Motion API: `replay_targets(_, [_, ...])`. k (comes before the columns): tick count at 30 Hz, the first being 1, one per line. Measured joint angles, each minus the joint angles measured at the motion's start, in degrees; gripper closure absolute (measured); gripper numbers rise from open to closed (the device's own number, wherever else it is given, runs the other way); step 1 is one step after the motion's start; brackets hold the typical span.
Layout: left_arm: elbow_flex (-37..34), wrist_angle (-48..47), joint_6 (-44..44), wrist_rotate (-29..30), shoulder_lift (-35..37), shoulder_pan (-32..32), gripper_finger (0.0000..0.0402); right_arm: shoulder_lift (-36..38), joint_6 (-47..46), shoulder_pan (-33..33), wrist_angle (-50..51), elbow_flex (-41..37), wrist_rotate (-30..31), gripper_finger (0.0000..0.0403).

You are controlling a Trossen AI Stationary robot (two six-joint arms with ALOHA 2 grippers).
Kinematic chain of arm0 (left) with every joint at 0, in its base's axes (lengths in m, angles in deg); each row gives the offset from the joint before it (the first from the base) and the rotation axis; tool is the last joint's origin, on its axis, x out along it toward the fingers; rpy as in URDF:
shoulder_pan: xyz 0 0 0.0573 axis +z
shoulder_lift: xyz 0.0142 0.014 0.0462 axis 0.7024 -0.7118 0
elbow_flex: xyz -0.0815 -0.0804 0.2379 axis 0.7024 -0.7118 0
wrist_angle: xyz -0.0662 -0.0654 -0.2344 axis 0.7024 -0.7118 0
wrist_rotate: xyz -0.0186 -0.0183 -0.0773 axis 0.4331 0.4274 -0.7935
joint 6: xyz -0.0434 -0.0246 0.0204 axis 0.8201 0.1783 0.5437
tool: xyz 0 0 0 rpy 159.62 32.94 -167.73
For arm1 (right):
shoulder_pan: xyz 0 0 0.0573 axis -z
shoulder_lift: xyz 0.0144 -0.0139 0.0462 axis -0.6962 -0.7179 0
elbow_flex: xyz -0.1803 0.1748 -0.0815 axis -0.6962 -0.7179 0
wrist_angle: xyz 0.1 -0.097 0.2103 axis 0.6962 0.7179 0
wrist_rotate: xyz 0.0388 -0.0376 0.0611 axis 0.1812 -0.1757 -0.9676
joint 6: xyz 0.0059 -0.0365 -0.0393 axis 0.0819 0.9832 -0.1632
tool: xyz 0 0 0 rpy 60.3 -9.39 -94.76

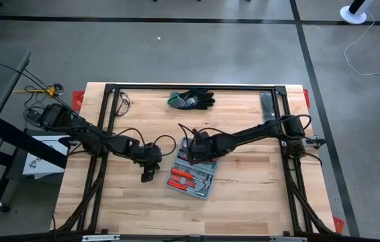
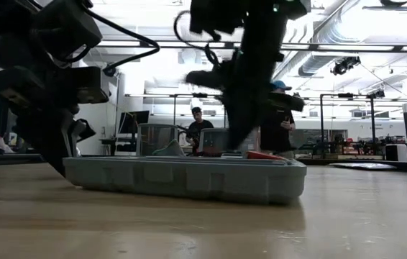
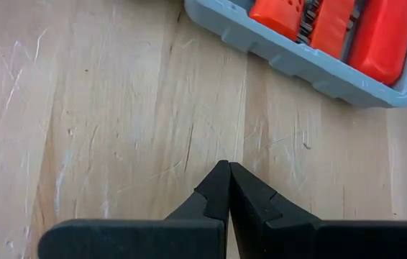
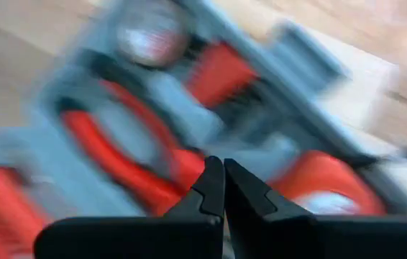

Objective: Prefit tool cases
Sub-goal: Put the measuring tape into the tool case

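Note:
The grey-blue tool case lies open in the middle of the table, resting on its flat underside, with red-handled tools in its recesses. My right gripper is shut and points steeply down over the far half of the case; the right wrist view is blurred. In the low view its arm comes down behind the case's near wall. My left gripper is shut with nothing in it. It stands low over bare wood, just left of the case. My right gripper's shut fingertips stand right over the red tools in the case's tray. Whether they touch a tool or the tray I cannot tell: the wrist view is blurred and the case's wall hides the tips in the low view.
Black-and-green gloves lie at the table's far edge. A narrow dark bar lies at the far right. A black frame runs round the tabletop. Bare wood lies open near the front edge. People stand in the room behind.

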Motion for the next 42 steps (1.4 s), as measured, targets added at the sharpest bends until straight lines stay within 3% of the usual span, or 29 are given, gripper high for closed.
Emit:
replay_targets(4, [0.00,-0.01,-0.06,0.04,0.00,-0.08,0.0401,0.50,-0.69,-1.20,-10.55,0.00,3.46,0.0402])
replay_targets(7, [0.00,-0.02,0.05,0.10,0.00,-0.41,0.0401,0.55,-0.59,-1.95,-24.56,-1.44,7.06,0.0403])
replay_targets(12, [0.00,0.09,0.18,-0.52,0.00,-1.54,0.0401,0.47,-2.80,-2.12,-53.45,-13.13,10.29,0.0403])
replay_targets(18, [0.00,0.04,0.23,-0.90,0.00,-3.87,0.0401,0.47,-4.08,-3.81,-89.40,-30.25,20.00,0.0403])
replay_targets(24, [0.00,0.04,0.21,-0.97,0.00,-5.78,0.0401,0.50,-6.49,-5.54,-100.29,-38.20,26.14,0.0403])
replay_targets(31, [0.00,0.04,0.18,-0.20,0.00,-6.30,0.0401,0.50,11.40,-6.04,-125.71,-41.98,29.15,0.0403])
replay_targets(35, [0.00,0.07,0.18,0.04,0.00,-6.29,0.0401,0.52,13.15,-6.03,-125.66,-42.60,32.44,0.0403])
replay_targets(40, [-0.01,0.06,0.15,0.20,0.02,-6.27,0.0401,1.02,-14.98,-5.89,-96.16,-40.98,24.14,0.0403])
replay_targets(42, [-0.02,0.04,0.01,0.15,0.02,-6.27,0.0401,0.78,-11.39,-7.22,-99.39,-40.98,27.80,0.0403])
